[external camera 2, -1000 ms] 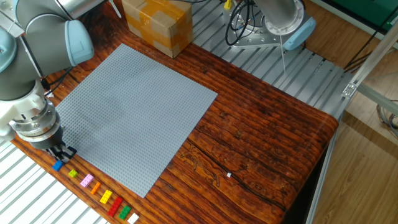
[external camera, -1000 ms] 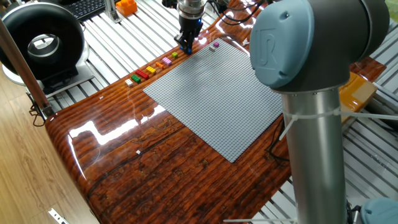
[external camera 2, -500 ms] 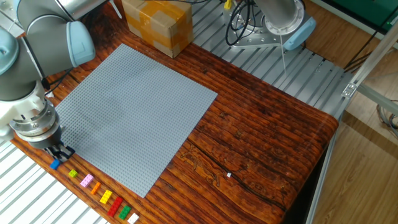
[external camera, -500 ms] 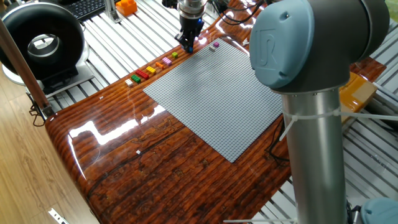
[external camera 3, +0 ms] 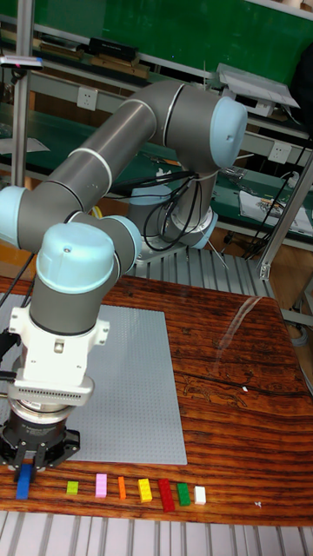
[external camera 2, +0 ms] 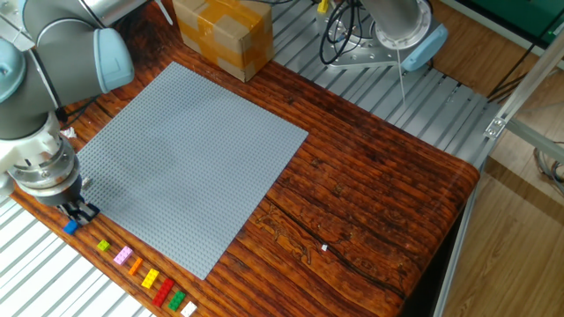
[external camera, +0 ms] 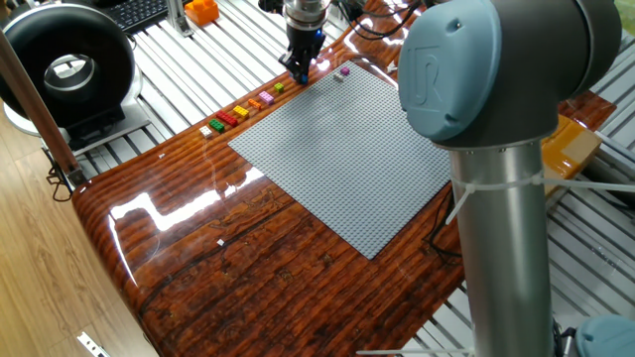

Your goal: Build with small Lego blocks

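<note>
Table (external camera 2: 370,194): we see dark, glossy wood with strong grain and bright glare patches; the shine could hide a tiny brick from us if one skitters onto it.
Baseplate (external camera 2: 189,163): a large flat grey square, finely studded all over, matte. In the one fixed view a small pink piece (external camera: 344,70) sits near its 12 o'clock corner.
Cardboard box (external camera 2: 222,31): tan, taped, standing off the plate's far corner in the other fixed view, well apart from the work.
Gripper (external camera 3: 33,459): dark fingers pointing straight down off the plate's edge, at about 8 o'clock of the plate in the other fixed view. We judge the jaws clenched on the blue brick (external camera 3: 24,480), which hangs from the tips, just above or at the wood; we cannot tell which.
Brick row (external camera 3: 139,489): small Lego blocks of hard, smooth plastic, lined up on the wood beside the plate's edge: yellow-green, pink, orange, yellow, red, green, white.
Risk, grip: the brick is tiny and slick, held near its top; we think it could twist or drop out.
Risk, placing: a tilted brick would miss the fine studs and fail to seat.
Risk, neighbours: the row lies at 3 o'clock of the fingers in the tall fixed view; a low sideways move could scatter it.
</note>
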Controlling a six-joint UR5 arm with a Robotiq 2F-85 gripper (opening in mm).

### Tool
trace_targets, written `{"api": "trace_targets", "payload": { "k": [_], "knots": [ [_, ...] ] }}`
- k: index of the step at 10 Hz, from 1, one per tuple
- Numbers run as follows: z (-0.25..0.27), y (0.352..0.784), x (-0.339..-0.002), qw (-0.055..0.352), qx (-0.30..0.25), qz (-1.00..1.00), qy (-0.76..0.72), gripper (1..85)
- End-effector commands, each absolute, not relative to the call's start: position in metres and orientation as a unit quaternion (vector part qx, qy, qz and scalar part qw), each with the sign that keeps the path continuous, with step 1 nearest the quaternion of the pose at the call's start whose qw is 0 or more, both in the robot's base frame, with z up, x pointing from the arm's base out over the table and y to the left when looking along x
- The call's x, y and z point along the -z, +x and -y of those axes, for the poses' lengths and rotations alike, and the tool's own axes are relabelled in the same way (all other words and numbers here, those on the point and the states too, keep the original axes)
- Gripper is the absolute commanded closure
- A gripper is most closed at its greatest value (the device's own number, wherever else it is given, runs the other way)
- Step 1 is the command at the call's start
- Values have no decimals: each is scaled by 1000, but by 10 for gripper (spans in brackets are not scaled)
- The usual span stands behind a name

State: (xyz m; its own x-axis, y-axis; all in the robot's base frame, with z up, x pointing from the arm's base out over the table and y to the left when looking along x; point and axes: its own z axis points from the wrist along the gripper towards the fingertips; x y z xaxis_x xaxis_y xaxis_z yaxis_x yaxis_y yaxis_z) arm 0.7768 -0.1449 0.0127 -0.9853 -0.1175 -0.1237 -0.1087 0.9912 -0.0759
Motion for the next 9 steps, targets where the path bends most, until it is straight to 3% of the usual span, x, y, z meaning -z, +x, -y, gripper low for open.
{"api": "trace_targets", "payload": {
  "k": [1,9],
  "knots": [
    [158,769,-22,61,21,-997,-37,847],
    [164,725,-23,40,-7,-999,-5,847]
  ]
}}
